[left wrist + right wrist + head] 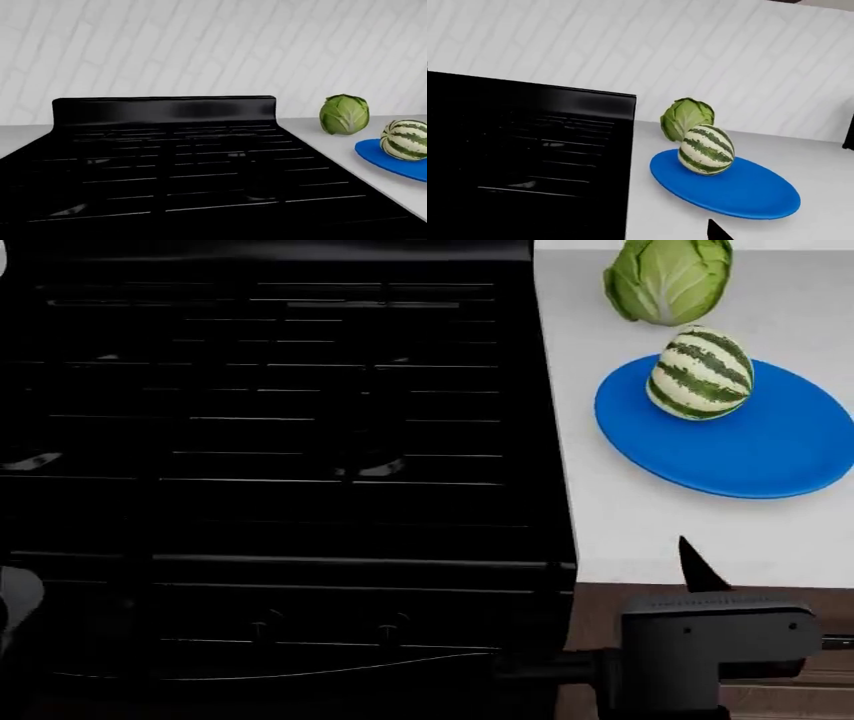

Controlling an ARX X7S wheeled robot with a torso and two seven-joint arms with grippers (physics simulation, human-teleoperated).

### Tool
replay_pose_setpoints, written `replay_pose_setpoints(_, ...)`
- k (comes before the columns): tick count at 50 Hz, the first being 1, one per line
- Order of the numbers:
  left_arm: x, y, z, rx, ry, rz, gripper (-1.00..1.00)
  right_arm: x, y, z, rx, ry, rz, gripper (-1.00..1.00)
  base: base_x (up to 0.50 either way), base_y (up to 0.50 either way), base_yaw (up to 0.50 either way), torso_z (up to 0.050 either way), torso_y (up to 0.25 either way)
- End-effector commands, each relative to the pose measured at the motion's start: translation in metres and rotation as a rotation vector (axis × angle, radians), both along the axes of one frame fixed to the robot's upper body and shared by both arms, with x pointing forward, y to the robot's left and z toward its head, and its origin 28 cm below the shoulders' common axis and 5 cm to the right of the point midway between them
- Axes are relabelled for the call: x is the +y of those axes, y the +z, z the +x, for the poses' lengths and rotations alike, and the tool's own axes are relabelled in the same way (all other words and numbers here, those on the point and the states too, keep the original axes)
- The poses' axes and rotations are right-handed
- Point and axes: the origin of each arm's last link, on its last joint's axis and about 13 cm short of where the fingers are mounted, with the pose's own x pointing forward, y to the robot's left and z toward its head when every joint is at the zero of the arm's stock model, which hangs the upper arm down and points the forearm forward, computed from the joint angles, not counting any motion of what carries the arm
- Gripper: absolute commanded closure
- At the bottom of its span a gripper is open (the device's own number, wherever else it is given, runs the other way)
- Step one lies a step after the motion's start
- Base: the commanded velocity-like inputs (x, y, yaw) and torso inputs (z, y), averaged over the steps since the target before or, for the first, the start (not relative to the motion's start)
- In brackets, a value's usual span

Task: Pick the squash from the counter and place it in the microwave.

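Note:
The squash [699, 374], round with dark green and cream stripes, sits on a blue plate [767, 455] on the white counter [627, 530]; it also shows in the wrist views as the squash [706, 150] and the squash [405, 139]. My right gripper [697, 575] hovers at the counter's front edge, short of the plate and apart from the squash. One black fingertip [717, 231] shows well off centre, so the gripper reads as open and empty. My left gripper cannot be made out against the black stove. The microwave is out of view.
A black stove [280, 440] with grates fills the left and borders the counter. A light-green cabbage [670, 280] stands just behind the plate, near the white brick wall [727, 60]. Dark wood drawer fronts [801, 700] show below the counter edge.

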Motion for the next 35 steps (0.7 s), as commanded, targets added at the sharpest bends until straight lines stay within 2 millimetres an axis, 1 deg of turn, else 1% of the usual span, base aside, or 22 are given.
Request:
replay_pose_setpoints(1,0.015,0.024,0.012,-0.043,0.046,-0.016,-1.00,-0.011,0.023,0.004,-0.040,-0.016,-0.004,-1.00,0.00,0.00,0.00,0.000,0.000)
replay_pose_setpoints(3,0.018,0.026,0.012,-0.043,0.049,-0.048,-1.00,-0.012,0.026,0.002,-0.047,-0.014,-0.002,-1.00,0.00,0.00,0.00,0.000,0.000)
replay_pose_setpoints(8,0.018,0.025,0.011,-0.030,0.049,-0.064,-1.00,-0.010,0.024,0.002,-0.045,-0.003,0.005,-1.00,0.00,0.00,0.00,0.000,0.000)
replay_pose_setpoints(18,0.014,0.019,0.010,-0.053,0.019,-0.020,-1.00,-0.009,0.022,0.002,-0.042,0.006,0.008,-1.00,0.00,-0.50,0.00,0.000,0.000)
replay_pose_setpoints(24,0.013,0.017,0.012,-0.038,0.032,-0.026,-1.00,-0.009,0.021,0.001,-0.043,0.002,0.011,-1.00,0.00,-0.50,0.00,0.000,0.000)
replay_pose_setpoints(30,0.011,0.016,0.011,-0.036,0.014,-0.053,-1.00,-0.009,0.020,0.001,-0.041,0.004,0.016,-1.00,0.00,-0.50,0.00,0.000,0.000)
replay_pose_setpoints(35,0.009,0.014,0.010,-0.030,0.001,-0.041,-1.00,-0.010,0.021,0.000,-0.044,0.004,0.016,-1.00,0.00,-0.50,0.00,0.000,0.000)
